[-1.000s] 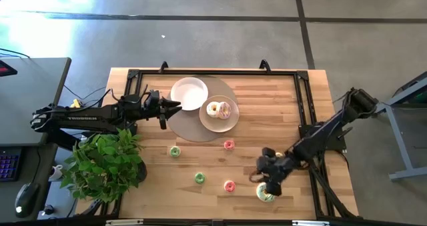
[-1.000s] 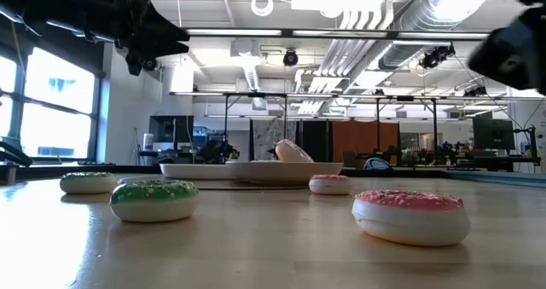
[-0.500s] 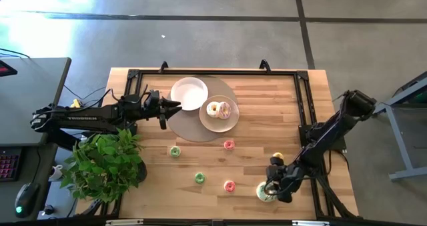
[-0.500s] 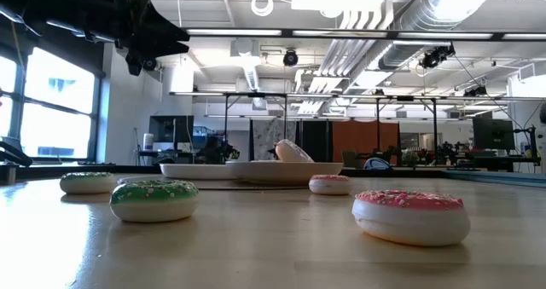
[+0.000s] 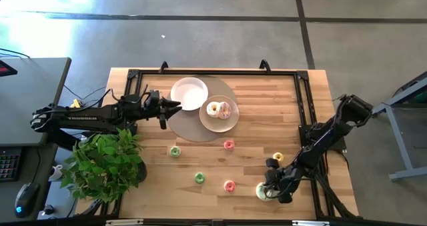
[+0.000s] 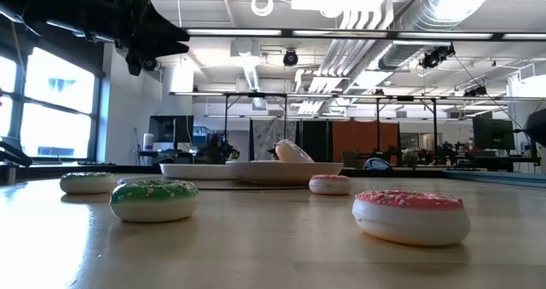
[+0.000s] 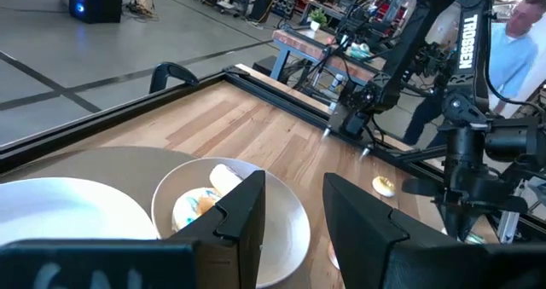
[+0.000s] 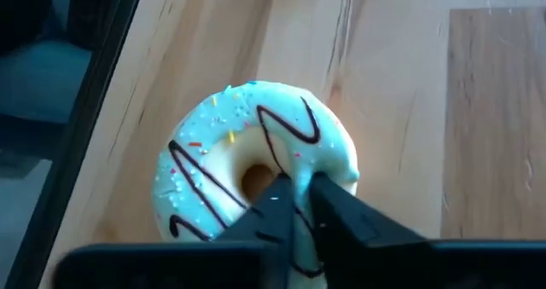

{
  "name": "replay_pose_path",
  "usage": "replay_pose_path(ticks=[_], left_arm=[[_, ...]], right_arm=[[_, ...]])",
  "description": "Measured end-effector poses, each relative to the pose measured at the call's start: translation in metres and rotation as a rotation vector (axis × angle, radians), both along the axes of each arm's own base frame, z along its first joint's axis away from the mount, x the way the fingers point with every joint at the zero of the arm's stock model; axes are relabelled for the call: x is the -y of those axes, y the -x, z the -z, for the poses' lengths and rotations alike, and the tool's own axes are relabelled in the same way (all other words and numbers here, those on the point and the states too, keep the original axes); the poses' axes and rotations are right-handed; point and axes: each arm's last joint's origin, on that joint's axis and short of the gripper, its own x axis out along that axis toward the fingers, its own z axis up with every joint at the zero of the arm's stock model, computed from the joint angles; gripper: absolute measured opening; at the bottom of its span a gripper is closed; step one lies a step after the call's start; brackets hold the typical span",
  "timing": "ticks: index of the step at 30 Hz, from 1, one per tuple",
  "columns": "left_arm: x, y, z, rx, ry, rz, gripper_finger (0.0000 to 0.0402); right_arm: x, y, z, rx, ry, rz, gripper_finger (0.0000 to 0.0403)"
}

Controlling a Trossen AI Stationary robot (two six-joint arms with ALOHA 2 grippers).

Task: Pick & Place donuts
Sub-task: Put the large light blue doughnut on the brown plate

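A light-blue-frosted donut (image 8: 256, 165) with dark drizzle lies flat near the table's front right (image 5: 264, 192). My right gripper (image 8: 297, 191) (image 5: 270, 185) stands on it from above, shut on its ring. A yellow donut (image 5: 278, 157), pink donuts (image 5: 229, 145) (image 5: 229, 185) and green donuts (image 5: 175, 151) (image 5: 199, 178) lie loose on the wood. Two more donuts (image 5: 218, 109) rest in a beige plate (image 5: 230, 123). My left gripper (image 7: 294, 212) (image 5: 165, 110) hangs open above the table, beside the white plate (image 5: 189, 93). My right gripper comes down on the light-blue-frosted donut from above. One fingertip (image 8: 275, 193) stands at the edge of the hole, the other (image 8: 328, 195) on the frosted ring. A thin strip of the ring (image 8: 299, 180) shows between them. The donut lies flat on the table.
A potted plant (image 5: 107, 163) stands at the near left corner. A black frame (image 5: 303, 106) runs round the table top. A round tan mat (image 5: 183, 126) lies under the plates. In the left wrist view a person (image 7: 516, 33) shows beyond the table.
My right arm has swung toward the table's right edge and its gripper has come down toward the near edge onto the light-blue-frosted donut. That has uncovered the yellow donut. The donuts have kept their places.
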Motion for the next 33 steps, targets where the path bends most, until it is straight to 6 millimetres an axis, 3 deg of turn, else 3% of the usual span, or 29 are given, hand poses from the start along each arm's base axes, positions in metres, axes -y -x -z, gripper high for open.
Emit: replay_pose_path(ticks=[3,8,13,15,18,23,27,33], left_arm=[[-0.001,0.000,0.000,-0.008,-0.026,-0.021,0.0119],[-0.001,0.001,0.001,-0.018,-0.029,-0.051,0.0119],[-0.001,0.000,-0.002,0.017,-0.028,-0.042,0.0119],[-0.001,0.000,-0.006,0.056,-0.036,-0.030,0.0119],[0.000,-0.009,-0.009,0.109,-0.044,0.058,0.0119],[0.000,-0.030,0.008,0.026,-0.028,0.144,0.0119],[-0.003,-0.043,0.017,-0.077,-0.108,0.104,0.0119],[-0.005,-0.055,0.006,-0.097,-0.258,0.119,0.0119]], right_arm=[[0.002,-0.005,-0.002,0.047,0.002,0.050,0.0017],[0.017,-0.028,-0.016,0.341,0.162,0.253,0.0032],[0.057,-0.061,-0.033,0.567,0.363,0.634,0.0008],[0.082,-0.073,-0.036,0.580,0.411,0.762,0.0008],[0.124,-0.091,-0.036,0.529,0.353,0.794,0.0012],[0.178,-0.101,-0.035,0.476,0.268,0.859,0.0006],[0.194,-0.103,-0.035,0.488,0.310,0.896,0.0006],[0.195,-0.129,-0.020,0.438,0.378,0.865,0.0005]])
